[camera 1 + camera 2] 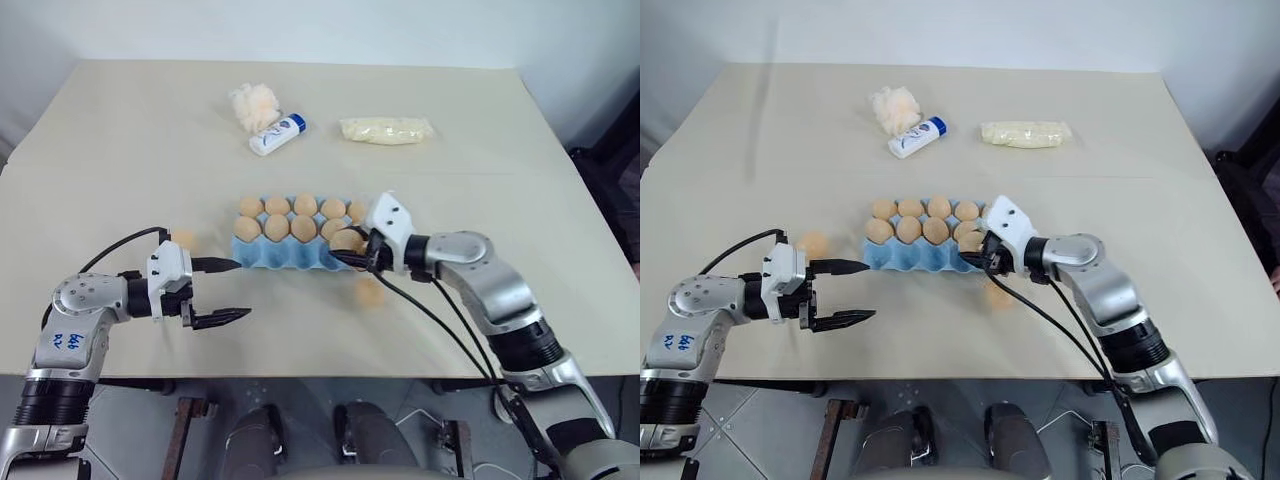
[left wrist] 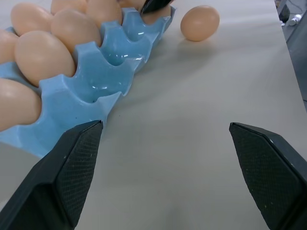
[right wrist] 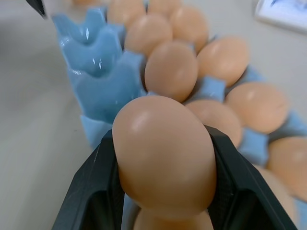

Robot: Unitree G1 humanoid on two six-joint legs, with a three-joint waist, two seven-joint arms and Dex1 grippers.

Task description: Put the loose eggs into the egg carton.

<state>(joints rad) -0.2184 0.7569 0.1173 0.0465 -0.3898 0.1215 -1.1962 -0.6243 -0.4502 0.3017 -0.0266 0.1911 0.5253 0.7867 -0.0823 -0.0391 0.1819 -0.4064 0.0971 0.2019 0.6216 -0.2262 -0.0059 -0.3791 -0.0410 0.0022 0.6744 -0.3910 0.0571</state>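
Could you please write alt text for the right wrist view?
The right claw is shut on a tan egg, held just above the near edge of the light blue egg carton, whose farther cups already hold eggs.

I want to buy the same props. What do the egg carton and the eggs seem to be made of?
The egg carton looks like glossy moulded plastic: its light blue cups show bright, wet-looking highlights. The eggs look smooth and satin, with an even tan colour and soft sheen. Real shell or plastic dummies, I cannot tell.
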